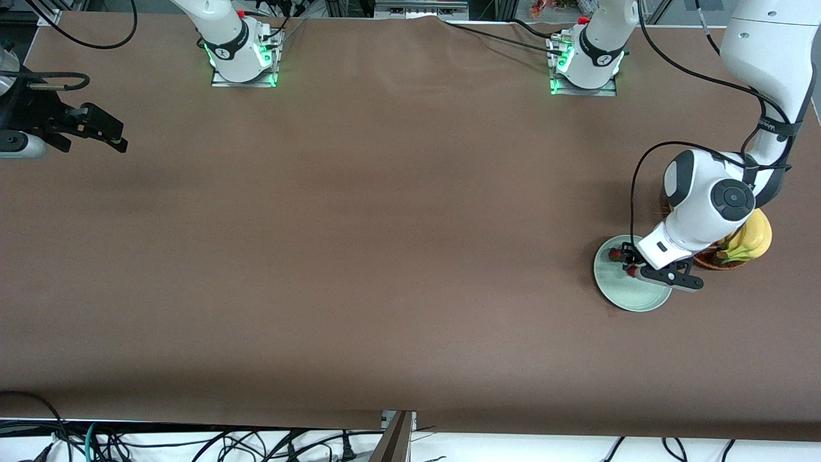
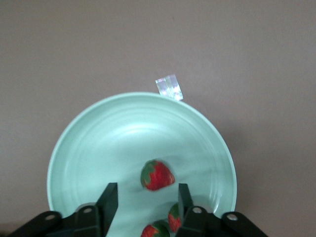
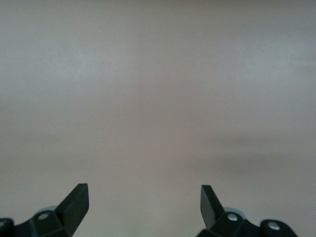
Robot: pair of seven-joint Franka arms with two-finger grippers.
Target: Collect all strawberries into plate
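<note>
Now the left gripper (image 2: 148, 197), fingers spread, is hovering over three small red strawberries (image 2: 157, 175) lying in the pale mint-green round plate (image 2: 89, 143); descending could nudge one out, while the right gripper (image 3: 144, 202) is waiting, fingers released.

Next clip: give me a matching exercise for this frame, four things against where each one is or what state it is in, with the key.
Things:
1. strawberries
2. left gripper
3. right gripper
4. bananas

Places or states:
A. open, waiting over bare table at the right arm's end
B. lying in the plate
C. in the wicker basket beside the plate
D. open, low over the plate

Pairs: 1-B, 2-D, 3-A, 4-C
</note>
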